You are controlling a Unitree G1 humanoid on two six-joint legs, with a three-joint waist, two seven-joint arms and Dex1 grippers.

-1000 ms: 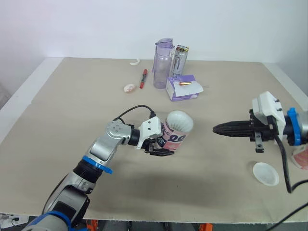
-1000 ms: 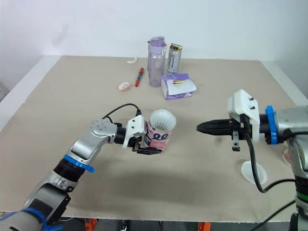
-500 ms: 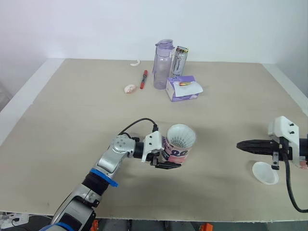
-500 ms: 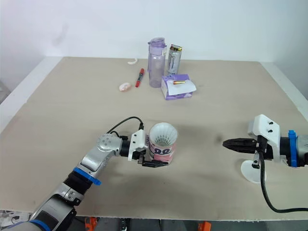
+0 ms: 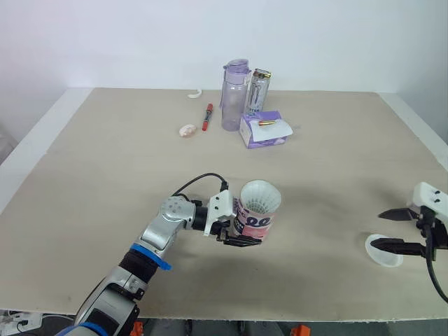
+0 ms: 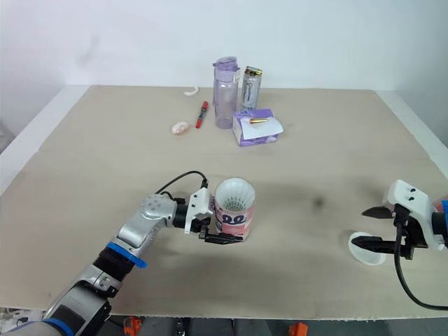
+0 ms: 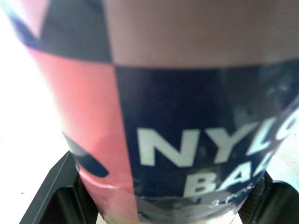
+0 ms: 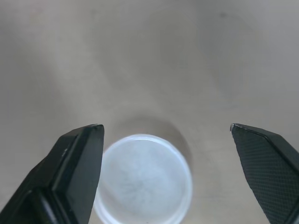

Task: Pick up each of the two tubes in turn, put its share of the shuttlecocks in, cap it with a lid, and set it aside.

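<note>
Left gripper [image 5: 245, 227]: closed on the tube, one black finger on each side of its lower part; the left wrist view shows both fingers [image 7: 53, 196] against the tube wall.
Tube [image 5: 255, 218]: pink and dark blue with white letters, near the middle of the table, almost upright with the open mouth turned a little toward the camera. I cannot tell if its base touches the table.
Shuttlecocks [image 5: 260, 197]: white feathers fill the mouth of the tube; the number I cannot tell.
Right gripper [image 6: 360, 227]: open wide, holding nothing, low over the right front part of the table, its tips pointing toward the robot's left.
Lid [image 8: 142, 179]: round, white, lying flat on the table under the open fingers, nearer to one of them; no contact can be seen.
Table [image 5: 105, 175]: beige top, with the tube and the lid well apart.
Far side: a purple bottle [image 5: 235, 94] and a can [image 5: 260, 91] stand just beside each other; a purple box [image 5: 266, 129] lies before them and a red marker [image 5: 208, 115] lies left of the bottle.
</note>
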